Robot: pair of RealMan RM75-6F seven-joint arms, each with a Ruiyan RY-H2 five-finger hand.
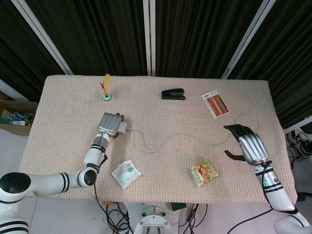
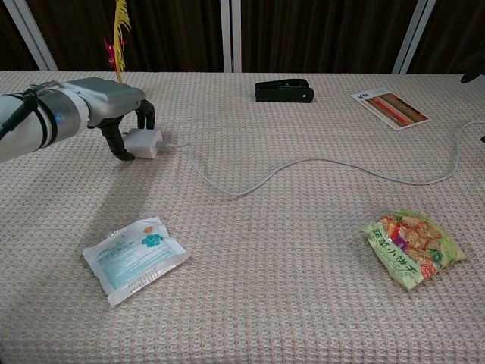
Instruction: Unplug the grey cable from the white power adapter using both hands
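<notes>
Beige woven tablecloth under dark curtains, left hand arched over white power adapter with fingers curled down around it, grey cable still plugged in, snaking across open middle toward right edge, right hand empty, fingers loosely spread beside cable's far loop.

Rough woven tablecloth; glossy plastic snack packet

Bare cloth around snack packet
</notes>
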